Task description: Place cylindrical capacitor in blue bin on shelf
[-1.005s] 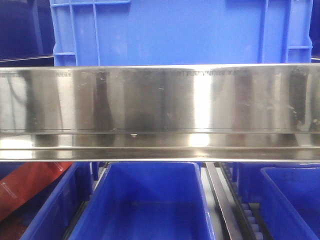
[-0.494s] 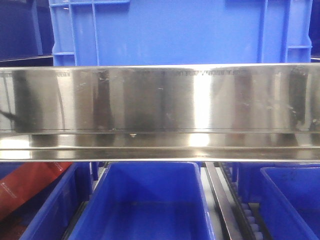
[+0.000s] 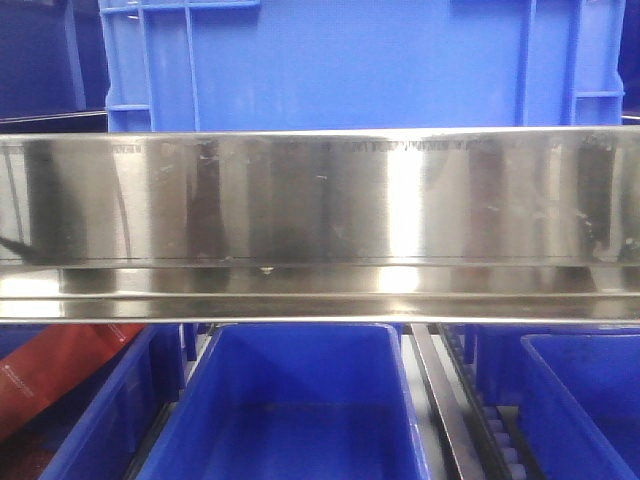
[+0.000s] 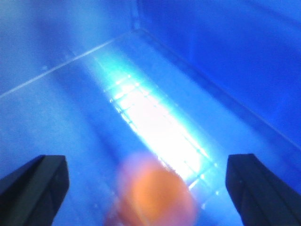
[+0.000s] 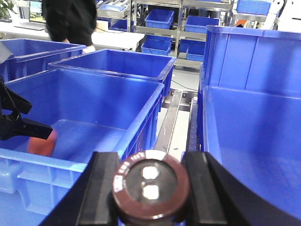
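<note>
1. Two R gripper (image 5: 150, 200) fingers (image 5: 101, 188) pinched the cylindrical capacitor (image 5: 151, 187) betw. them, one pad on each side. Its round end w/ two pale spots faced the cam.
2. Just ahead & left of that gripper sat an open blue bin (image 5: 138, 115). A second bin (image 5: 249, 127) sat just ahead & right, w/ a metal rail (image 5: 176, 120) running fwd betw. the two.
3. Further left, inside the blue bin, the L gripper (image 4: 148, 188) showed from the R wrist cam as dark fingers (image 5: 26, 127) w/ an orange blur (image 5: 42, 141) just beside the tips.
4. From the L wrist cam those fingers (image 4: 35, 186) were spread wide, clamping nothing. The orange item (image 4: 155, 193), too blurred to ID, sat betw. them & touched neither. Beyond it lay the bin floor (image 4: 155, 127) under strong glare.
5. Far ahead of the R gripper were steel racks (image 5: 188, 7) w/ more blue bins (image 5: 160, 19), and a person in black (image 5: 70, 19) at upper left.
6. Front cam: the shelf rail (image 3: 320, 200) crossed the whole view, w/ a blue crate (image 3: 350, 60) above it, a lower bin (image 3: 290, 400) below it & a red item (image 3: 60, 370) at lower left.
</note>
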You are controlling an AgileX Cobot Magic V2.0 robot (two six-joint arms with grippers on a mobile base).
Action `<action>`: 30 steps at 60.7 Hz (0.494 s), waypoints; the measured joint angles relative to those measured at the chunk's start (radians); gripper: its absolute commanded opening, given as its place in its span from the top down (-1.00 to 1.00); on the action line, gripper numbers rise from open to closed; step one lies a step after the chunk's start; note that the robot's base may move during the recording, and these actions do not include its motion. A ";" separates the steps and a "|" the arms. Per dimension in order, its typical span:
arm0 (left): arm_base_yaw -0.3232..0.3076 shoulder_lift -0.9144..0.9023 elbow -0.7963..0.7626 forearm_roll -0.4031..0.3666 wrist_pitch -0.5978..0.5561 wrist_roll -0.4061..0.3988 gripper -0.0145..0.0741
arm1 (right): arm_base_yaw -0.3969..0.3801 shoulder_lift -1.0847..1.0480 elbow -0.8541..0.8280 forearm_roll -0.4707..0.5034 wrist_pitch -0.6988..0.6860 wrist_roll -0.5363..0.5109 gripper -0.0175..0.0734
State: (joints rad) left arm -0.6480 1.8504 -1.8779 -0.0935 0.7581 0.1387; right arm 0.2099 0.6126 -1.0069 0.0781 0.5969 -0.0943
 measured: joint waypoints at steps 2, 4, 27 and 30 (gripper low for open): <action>0.000 -0.002 0.000 0.000 0.000 0.000 -0.30 | 0.000 0.000 0.000 0.000 0.000 0.000 0.93; 0.000 -0.009 0.000 0.000 0.000 0.000 -0.19 | 0.000 0.000 0.000 0.000 0.000 0.000 0.93; 0.000 -0.224 -0.002 0.025 0.143 0.000 0.93 | 0.000 0.000 0.000 0.001 0.002 0.000 0.93; 0.000 -0.261 0.000 0.032 0.179 0.000 0.92 | 0.000 0.000 0.000 0.001 0.007 0.000 0.93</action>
State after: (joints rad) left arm -0.6480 1.5898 -1.8779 -0.0618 0.9367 0.1387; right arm 0.2099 0.6126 -1.0069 0.0795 0.6042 -0.0943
